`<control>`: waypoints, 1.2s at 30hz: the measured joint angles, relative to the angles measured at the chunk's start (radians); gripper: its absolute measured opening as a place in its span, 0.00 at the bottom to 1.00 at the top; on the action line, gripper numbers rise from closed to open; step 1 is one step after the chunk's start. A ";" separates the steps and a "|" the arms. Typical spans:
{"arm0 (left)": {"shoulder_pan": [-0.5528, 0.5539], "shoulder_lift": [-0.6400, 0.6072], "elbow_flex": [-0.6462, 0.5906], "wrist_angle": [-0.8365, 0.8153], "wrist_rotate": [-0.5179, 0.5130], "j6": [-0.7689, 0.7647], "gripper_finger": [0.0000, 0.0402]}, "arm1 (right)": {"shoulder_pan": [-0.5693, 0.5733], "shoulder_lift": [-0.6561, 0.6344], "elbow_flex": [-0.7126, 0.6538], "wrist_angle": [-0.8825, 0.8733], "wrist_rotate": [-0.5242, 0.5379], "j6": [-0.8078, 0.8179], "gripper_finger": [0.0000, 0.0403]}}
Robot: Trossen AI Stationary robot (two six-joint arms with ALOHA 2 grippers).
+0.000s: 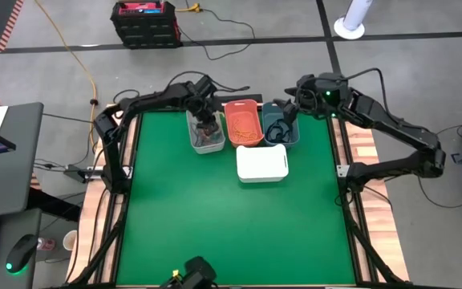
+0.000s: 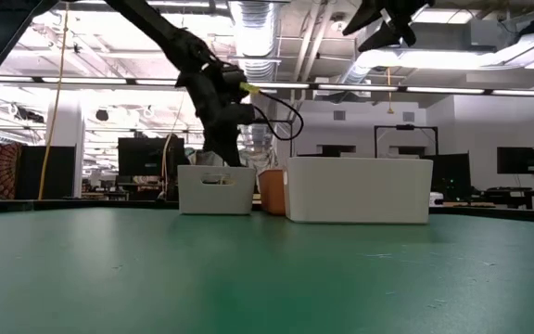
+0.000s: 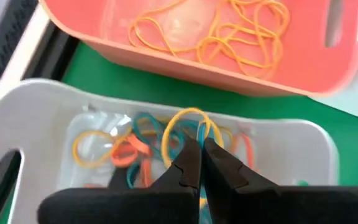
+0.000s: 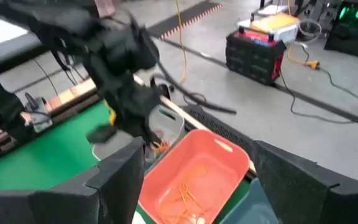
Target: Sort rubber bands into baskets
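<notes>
Rubber bands (image 3: 145,146) in the light grey basket (image 3: 36,118) were pinched by the closed left gripper (image 3: 201,144), while the right gripper (image 4: 194,163) was held wide above the blue-grey basket.

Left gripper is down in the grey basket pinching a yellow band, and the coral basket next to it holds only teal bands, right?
One slip: the coral basket holds yellow bands, not teal, per the left wrist view. The left gripper is in the grey basket, jaws closed on a yellow band.
</notes>
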 joint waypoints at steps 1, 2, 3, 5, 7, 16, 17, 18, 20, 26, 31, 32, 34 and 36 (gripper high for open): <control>0.003 0.000 0.019 -0.030 0.005 0.000 0.00 | 0.000 0.006 0.000 -0.008 0.000 0.000 0.79; 0.007 0.000 0.037 -0.058 0.007 0.000 0.00 | 0.000 0.016 0.000 -0.019 0.000 -0.001 0.79; 0.010 0.000 0.054 -0.090 0.007 0.001 0.00 | 0.000 0.028 0.000 -0.019 -0.001 -0.007 0.79; 0.016 0.000 0.085 -0.154 0.001 0.011 0.00 | 0.000 0.053 0.000 -0.014 -0.011 -0.016 0.79; 0.021 0.000 0.110 -0.211 -0.008 0.024 0.00 | 0.006 0.083 0.000 -0.009 -0.012 -0.016 0.79; 0.035 0.000 0.176 -0.387 0.071 0.020 0.00 | 0.057 0.262 0.000 0.117 -0.164 -0.041 0.79; 0.037 0.000 0.184 -0.396 0.078 0.020 0.00 | 0.062 0.285 0.000 0.141 -0.166 -0.048 0.79; 0.038 0.000 0.192 -0.405 0.082 0.020 0.00 | 0.067 0.306 0.000 0.166 -0.168 -0.051 0.79; 0.039 0.000 0.211 -0.423 0.087 0.019 0.00 | 0.072 0.343 0.000 0.219 -0.183 -0.053 0.79; 0.044 -0.001 0.292 -0.452 0.090 0.027 0.00 | 0.072 0.442 0.000 0.357 -0.245 -0.042 0.79; 0.061 -0.001 0.351 -0.490 0.099 0.017 0.00 | 0.071 0.515 0.000 0.468 -0.251 -0.038 0.79; 0.063 -0.001 0.362 -0.499 0.104 0.016 0.00 | 0.072 0.531 0.000 0.484 -0.252 -0.038 0.79; 0.067 -0.001 0.377 -0.513 0.110 0.015 0.00 | 0.076 0.558 0.000 0.529 -0.254 -0.041 0.79; 0.072 -0.001 0.391 -0.531 0.124 0.017 0.00 | 0.081 0.582 0.000 0.569 -0.254 -0.042 0.79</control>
